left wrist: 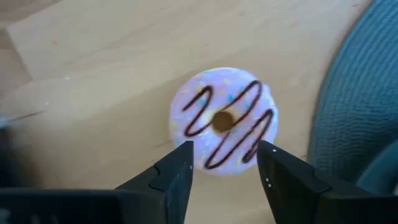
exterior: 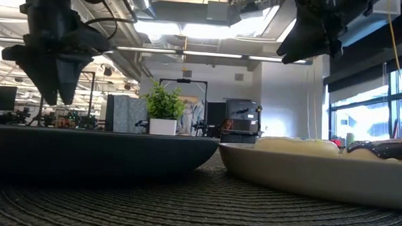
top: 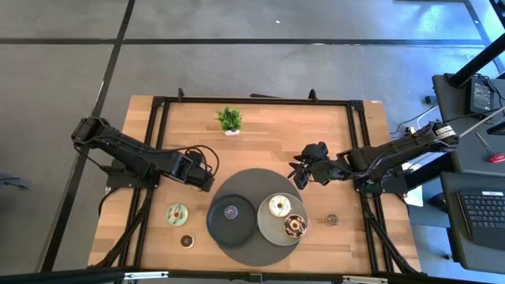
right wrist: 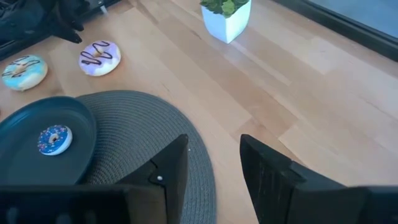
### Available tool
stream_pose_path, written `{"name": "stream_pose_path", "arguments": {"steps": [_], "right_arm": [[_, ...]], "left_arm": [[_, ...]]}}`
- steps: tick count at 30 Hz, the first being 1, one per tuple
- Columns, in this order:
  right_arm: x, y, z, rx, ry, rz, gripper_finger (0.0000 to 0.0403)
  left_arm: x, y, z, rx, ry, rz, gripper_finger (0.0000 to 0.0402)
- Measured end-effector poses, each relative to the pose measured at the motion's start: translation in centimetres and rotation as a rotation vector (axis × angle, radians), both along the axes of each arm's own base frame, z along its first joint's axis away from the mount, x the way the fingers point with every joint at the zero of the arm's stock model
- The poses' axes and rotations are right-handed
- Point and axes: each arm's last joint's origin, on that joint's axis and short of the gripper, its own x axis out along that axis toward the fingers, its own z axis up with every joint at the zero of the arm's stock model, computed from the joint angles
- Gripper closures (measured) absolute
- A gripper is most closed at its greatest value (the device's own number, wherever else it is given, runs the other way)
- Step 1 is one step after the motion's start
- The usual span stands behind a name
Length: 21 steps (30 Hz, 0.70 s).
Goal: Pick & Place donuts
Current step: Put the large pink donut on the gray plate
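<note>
A pink donut with chocolate stripes (left wrist: 222,121) lies flat on the wood. My left gripper (left wrist: 224,169) hovers open above it, one finger on either side, touching nothing. In the high view the left gripper (top: 205,181) hides this donut. A green donut (top: 177,213) and a tiny brown one (top: 187,241) lie on the table near the left arm. A tiny purple donut (top: 230,211) sits on the dark plate (top: 217,225). White (top: 278,206) and chocolate (top: 294,225) donuts sit on the lighter plate (top: 270,230). Another tiny brown donut (top: 332,220) lies toward the table's right. My right gripper (top: 299,170) is open and raised above the mat's far right edge.
Both plates rest on a round grey woven mat (top: 256,251) at the table's near middle. A small potted plant (top: 230,120) stands near the far edge. Bare wood lies between the plant and the mat. Black frame rails (top: 158,142) run along the table's sides.
</note>
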Motion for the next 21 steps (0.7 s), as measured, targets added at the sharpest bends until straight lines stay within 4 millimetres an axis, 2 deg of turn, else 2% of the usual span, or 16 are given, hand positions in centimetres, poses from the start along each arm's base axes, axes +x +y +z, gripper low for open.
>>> {"name": "stream_pose_path", "arguments": {"steps": [7, 14, 21], "right_arm": [[0.0, 0.0, 0.0, 0.002, -0.001, 0.0, 0.0256], [0.0, 0.0, 0.0, 0.008, 0.001, 0.005, 0.0256], [0.0, 0.1, 0.0, 0.014, 0.002, 0.01, 0.0256]], "left_arm": [[0.1, 0.0, -0.6, 0.026, -0.006, 0.006, 0.0217], [-1.3, 0.5, -2.7, 0.0, 0.049, 0.179, 0.0225], [-1.5, 0.5, -4.1, -0.024, 0.002, 0.211, 0.0231]]}}
